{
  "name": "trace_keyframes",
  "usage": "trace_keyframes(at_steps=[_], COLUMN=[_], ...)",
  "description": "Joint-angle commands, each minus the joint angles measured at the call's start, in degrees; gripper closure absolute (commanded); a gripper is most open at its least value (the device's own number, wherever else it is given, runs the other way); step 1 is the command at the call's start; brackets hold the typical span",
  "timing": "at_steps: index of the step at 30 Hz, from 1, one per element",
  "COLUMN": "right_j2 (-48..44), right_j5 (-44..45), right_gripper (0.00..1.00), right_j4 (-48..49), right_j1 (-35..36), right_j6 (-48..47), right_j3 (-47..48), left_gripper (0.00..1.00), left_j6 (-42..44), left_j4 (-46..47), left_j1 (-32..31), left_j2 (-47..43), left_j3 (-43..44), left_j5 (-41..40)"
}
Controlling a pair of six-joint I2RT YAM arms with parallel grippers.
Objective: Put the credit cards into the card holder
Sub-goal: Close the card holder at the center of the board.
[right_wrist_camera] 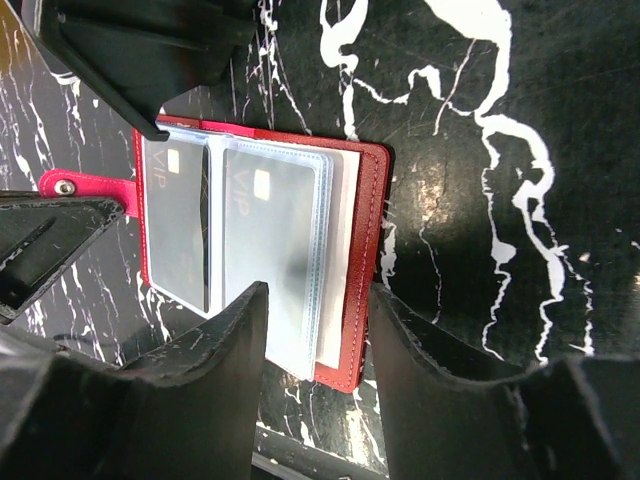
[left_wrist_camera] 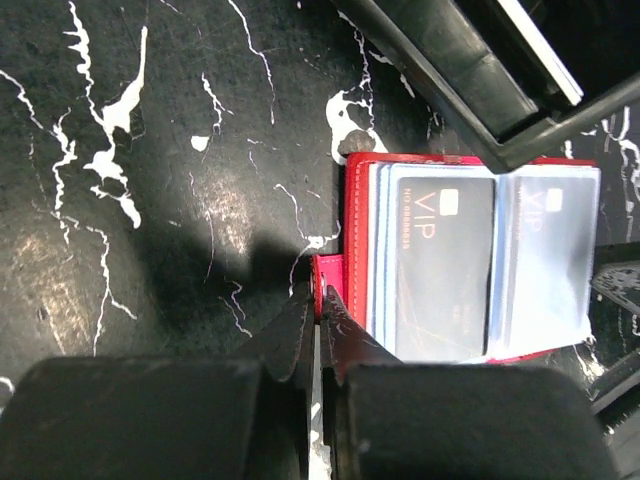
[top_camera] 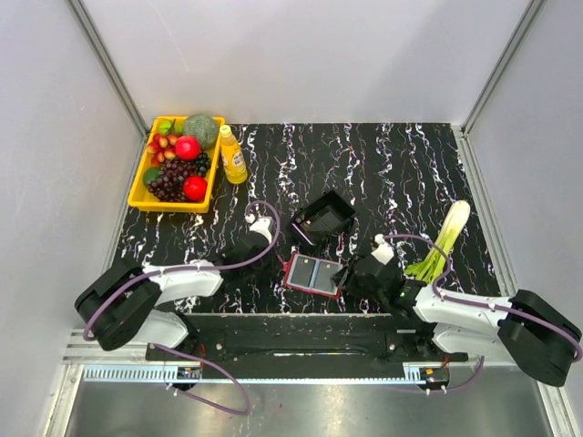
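The card holder (top_camera: 312,275) lies open on the black marbled table, red with clear sleeves. Two grey credit cards marked VIP sit in its sleeves (left_wrist_camera: 445,260) (left_wrist_camera: 545,250), and the right wrist view also shows both credit cards (right_wrist_camera: 180,230) (right_wrist_camera: 275,240). My left gripper (left_wrist_camera: 322,292) is shut on the holder's red strap (left_wrist_camera: 330,275) at its left edge. At the holder's right side, my right gripper (right_wrist_camera: 318,300) stands open. One finger (right_wrist_camera: 230,340) rests over the clear sleeve and the other lies just outside the red cover (right_wrist_camera: 368,230).
A black box-like tray (top_camera: 323,217) stands just behind the holder, close above both grippers. A yellow tray (top_camera: 138,187) of fruit and an orange bottle (top_camera: 233,155) are at the back left. A leafy green stalk (top_camera: 444,241) lies to the right.
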Motion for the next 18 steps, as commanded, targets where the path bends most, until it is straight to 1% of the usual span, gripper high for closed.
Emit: trace_keyframes(at_steps=[1, 4, 6, 7, 9, 12, 14, 16, 17, 18], right_j2=[0.4, 1.9, 3.7, 4.9, 7.2, 9.7, 11.2, 12.8, 13.4, 13.1], right_j5=[-2.4, -3.2, -4.1, -4.7, -5.2, -6.9, -7.8, -8.5, -8.5, -7.1], right_gripper=[0.50, 0.50, 0.50, 0.50, 0.50, 0.51, 0.51, 0.51, 0.53, 0.54], right_j4=[6.2, 6.5, 8.2, 9.0, 10.6, 16.0, 19.2, 20.9, 20.8, 18.1], right_j1=[-0.4, -0.4, -0.4, -0.5, -0.4, -0.4, -0.4, -0.4, -0.4, -0.4], right_j6=[-1.4, -3.3, -4.3, -4.6, -4.8, -4.3, -3.9, -4.0, -4.0, -3.5], right_j3=[-0.7, 1.6, 2.8, 3.3, 4.3, 4.5, 4.8, 5.8, 6.5, 6.9], left_gripper=[1.00, 1.00, 1.00, 1.00, 1.00, 1.00, 1.00, 1.00, 1.00, 1.00], left_j6=[-0.8, -0.9, -0.4, 0.3, 1.1, 0.3, -1.2, -3.5, -4.5, -4.8], left_j4=[0.8, -0.4, -1.5, -2.8, -2.9, -4.4, -2.3, 2.4, 5.7, 6.4], left_j1=[0.2, 0.1, 0.2, 0.0, 0.1, 0.0, 0.0, 0.1, 0.0, -0.1], left_j2=[-7.0, -13.8, -16.2, -16.8, -16.3, -13.7, -12.8, -13.2, -12.8, -11.8], left_j3=[-1.1, -0.8, 0.6, 1.4, 2.1, 2.5, 1.0, -1.1, -1.5, -0.5], left_j5=[1.9, 3.4, 3.6, 5.2, 6.9, 6.2, 7.1, 9.1, 10.5, 12.0])
